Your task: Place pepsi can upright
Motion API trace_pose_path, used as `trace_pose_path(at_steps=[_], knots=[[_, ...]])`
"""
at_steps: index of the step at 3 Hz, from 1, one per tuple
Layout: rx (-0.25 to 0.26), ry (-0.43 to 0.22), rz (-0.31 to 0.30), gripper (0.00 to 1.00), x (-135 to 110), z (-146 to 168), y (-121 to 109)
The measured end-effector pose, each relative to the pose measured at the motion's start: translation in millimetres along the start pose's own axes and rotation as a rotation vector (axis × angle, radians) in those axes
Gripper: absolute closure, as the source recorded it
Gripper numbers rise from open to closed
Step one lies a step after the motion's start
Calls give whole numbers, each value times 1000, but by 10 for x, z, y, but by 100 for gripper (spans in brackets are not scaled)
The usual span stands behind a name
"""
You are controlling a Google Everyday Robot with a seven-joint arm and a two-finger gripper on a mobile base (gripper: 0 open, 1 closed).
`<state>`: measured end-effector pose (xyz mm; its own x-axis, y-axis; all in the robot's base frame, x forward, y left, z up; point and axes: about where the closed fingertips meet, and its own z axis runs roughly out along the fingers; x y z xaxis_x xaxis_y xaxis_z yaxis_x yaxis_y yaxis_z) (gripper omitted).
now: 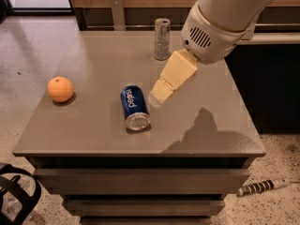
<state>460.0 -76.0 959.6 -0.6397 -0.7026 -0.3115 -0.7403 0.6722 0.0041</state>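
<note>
Nearest to us on the floor there's a striped, cable-like thing point(262, 187) by the right corner. Up on the grey surface point(211, 139), the pepsi can point(134, 106) lies on its side near the middle, with its silver end pointing our way and its lettering facing up. The gripper point(158, 96) hangs just right of the can, angled down toward it, though we can't see any contact, and we can't tell if the jaws are open or closed. Off to the left sits an orange point(60, 89), well apart from the can. At the far edge a slim silver can point(162, 39) stands upright.
</note>
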Motion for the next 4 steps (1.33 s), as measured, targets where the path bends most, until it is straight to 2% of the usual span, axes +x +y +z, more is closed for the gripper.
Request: trace_pose_path(at_steps=[1, 2, 3, 4], knots=[[0, -1, 0, 0, -2, -1, 1], [-20, 14, 40, 0, -108, 107, 82], [-21, 32, 105, 0, -259, 263, 252], [-28, 21, 187, 0, -373, 412, 378]])
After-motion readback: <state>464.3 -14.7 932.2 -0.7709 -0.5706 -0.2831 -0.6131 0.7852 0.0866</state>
